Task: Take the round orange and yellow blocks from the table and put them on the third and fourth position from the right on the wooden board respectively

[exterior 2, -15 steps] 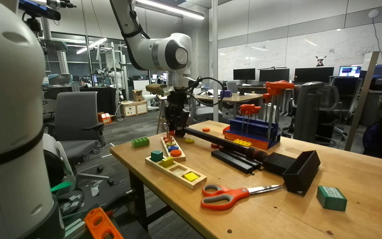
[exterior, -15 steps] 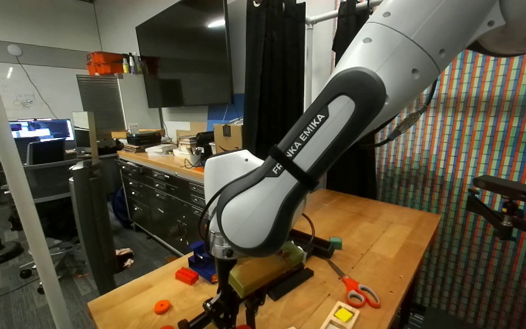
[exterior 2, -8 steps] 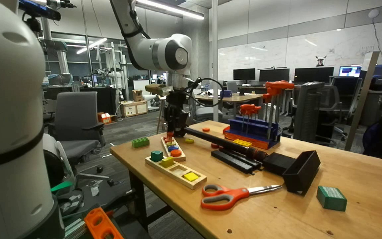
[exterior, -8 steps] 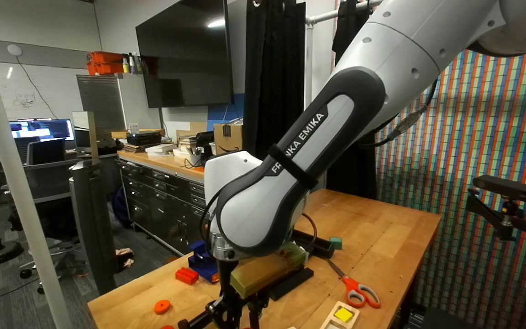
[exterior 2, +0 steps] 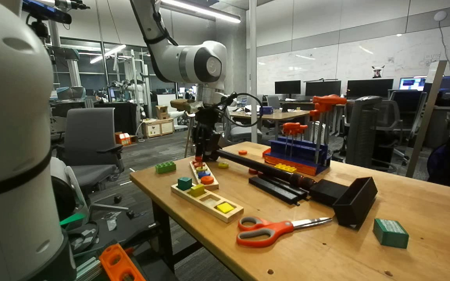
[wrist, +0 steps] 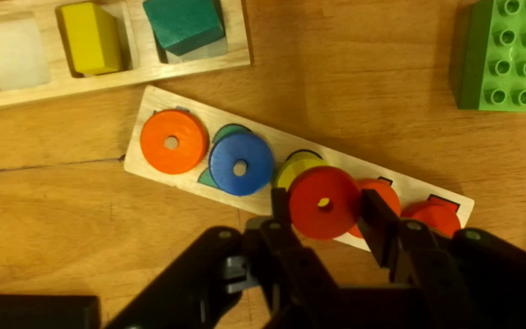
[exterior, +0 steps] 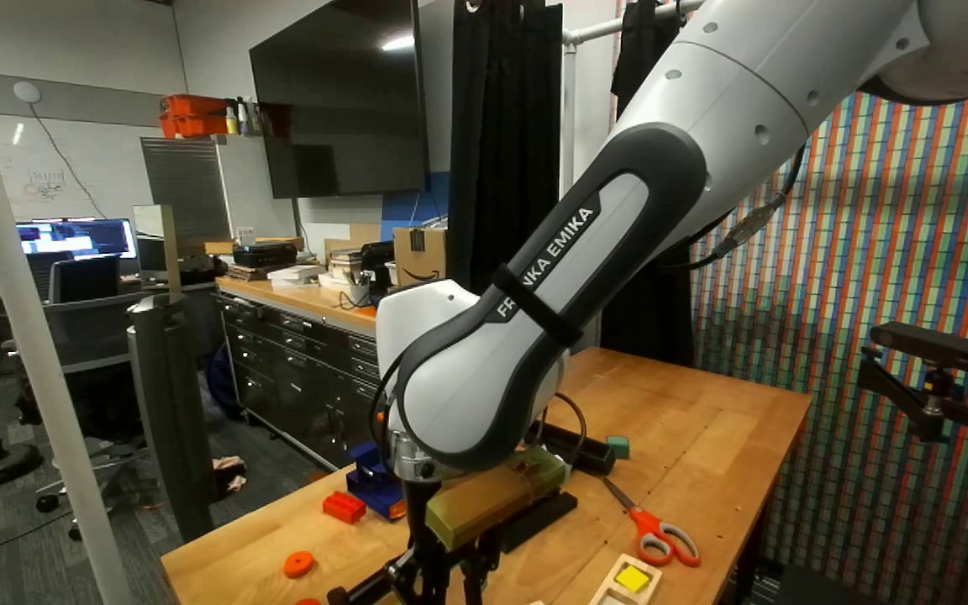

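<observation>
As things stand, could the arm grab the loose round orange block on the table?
Probably not yet: its hand is shut on a round red block; the orange block itself lies uncovered.

Metal scissors with orange-and-grey handles (exterior 2: 283, 227) lie near a dark-green rectangular block (exterior 2: 391, 233). A blue rack (exterior 2: 306, 153) holds red-orange-handled metal tools (exterior 2: 294, 128) upright. Well apart from the rack sits a bright-green studded plastic brick (wrist: 502, 57). In the background stands a grey office chair (exterior 2: 90, 140).

free tabletop (wrist: 363, 82) — between green brick (wrist: 505, 59) and pegboard (wrist: 283, 145)
</observation>
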`<state>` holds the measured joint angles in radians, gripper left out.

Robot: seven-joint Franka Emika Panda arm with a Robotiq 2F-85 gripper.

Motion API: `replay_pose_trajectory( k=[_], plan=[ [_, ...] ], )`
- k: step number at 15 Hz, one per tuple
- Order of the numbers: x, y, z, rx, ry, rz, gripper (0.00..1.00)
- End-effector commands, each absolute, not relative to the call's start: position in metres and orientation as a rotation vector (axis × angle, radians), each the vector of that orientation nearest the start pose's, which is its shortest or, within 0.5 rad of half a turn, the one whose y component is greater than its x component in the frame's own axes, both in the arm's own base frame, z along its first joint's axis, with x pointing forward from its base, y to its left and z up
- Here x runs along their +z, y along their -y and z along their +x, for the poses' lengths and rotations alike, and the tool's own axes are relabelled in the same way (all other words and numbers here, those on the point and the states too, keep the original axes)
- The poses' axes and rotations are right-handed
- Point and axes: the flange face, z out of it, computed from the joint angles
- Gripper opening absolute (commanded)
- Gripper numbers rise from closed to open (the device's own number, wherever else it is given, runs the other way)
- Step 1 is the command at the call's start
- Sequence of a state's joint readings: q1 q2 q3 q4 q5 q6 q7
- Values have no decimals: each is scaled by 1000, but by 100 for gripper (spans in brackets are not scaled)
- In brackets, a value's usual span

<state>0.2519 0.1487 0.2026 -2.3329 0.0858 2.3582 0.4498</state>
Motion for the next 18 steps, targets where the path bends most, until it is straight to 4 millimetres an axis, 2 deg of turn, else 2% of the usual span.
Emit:
replay_pose_trajectory(
  k=[1, 11, 18],
  plan=[
    [267, -222, 456, 268, -94, -3081, 24],
    [259, -213, 468, 291, -109, -3078, 24],
    [255, -214, 472, 328, -94, -3070, 24]
  ],
)
